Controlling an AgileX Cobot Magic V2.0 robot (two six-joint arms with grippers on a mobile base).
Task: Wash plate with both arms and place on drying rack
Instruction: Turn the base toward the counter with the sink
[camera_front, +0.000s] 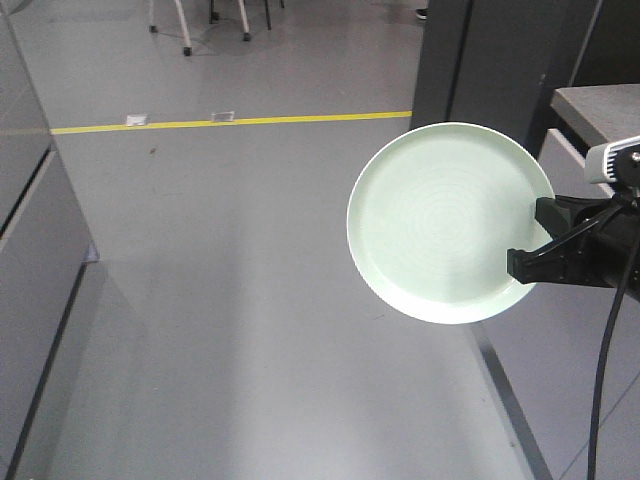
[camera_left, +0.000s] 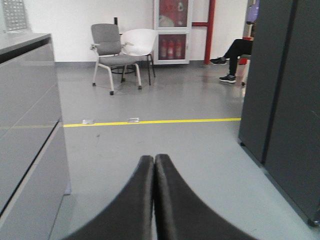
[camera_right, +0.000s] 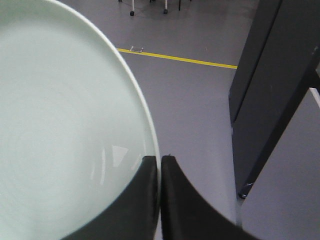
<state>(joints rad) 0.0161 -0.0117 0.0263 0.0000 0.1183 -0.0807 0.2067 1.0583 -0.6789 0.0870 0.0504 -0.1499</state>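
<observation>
The right gripper (camera_right: 160, 161) is clamped on the right rim of the plate (camera_front: 445, 222), holding it in the air above the grey floor (camera_front: 230, 300), nearer than the yellow line (camera_front: 230, 122), while the left gripper (camera_left: 154, 161) is pressed closed on nothing.

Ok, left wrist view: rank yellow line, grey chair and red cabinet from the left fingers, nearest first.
1. Yellow line, across the floor just ahead of the fingers.
2. Grey chair, past the line, left of centre.
3. Red cabinet, at the back wall.
</observation>
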